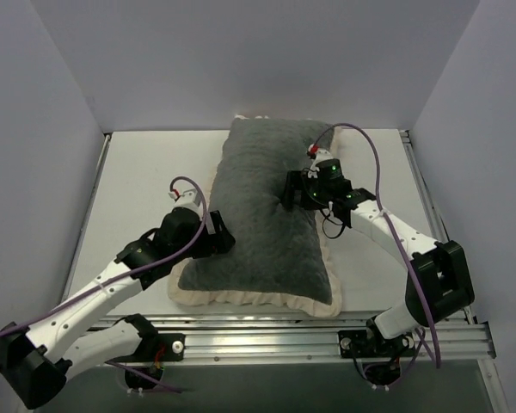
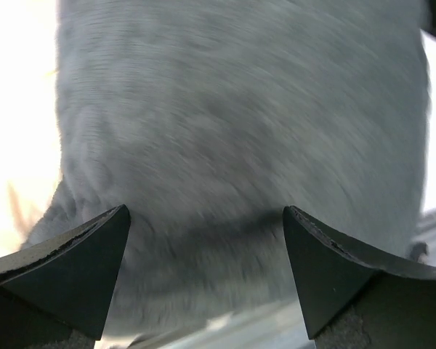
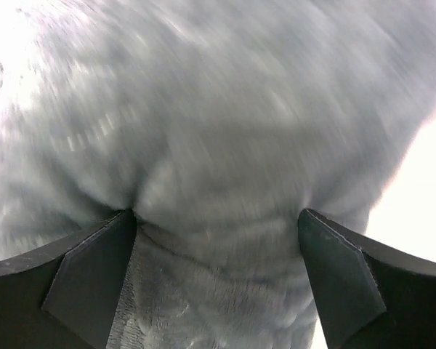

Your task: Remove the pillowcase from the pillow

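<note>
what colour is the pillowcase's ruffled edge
The ruffled edge is cream, clearest in the top external view.

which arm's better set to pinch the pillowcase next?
Right, probably: the right gripper is open, both fingertips dented into the pillowcase, fabric bulging between them. The left gripper is open at its side edge, no visible dent.
</note>
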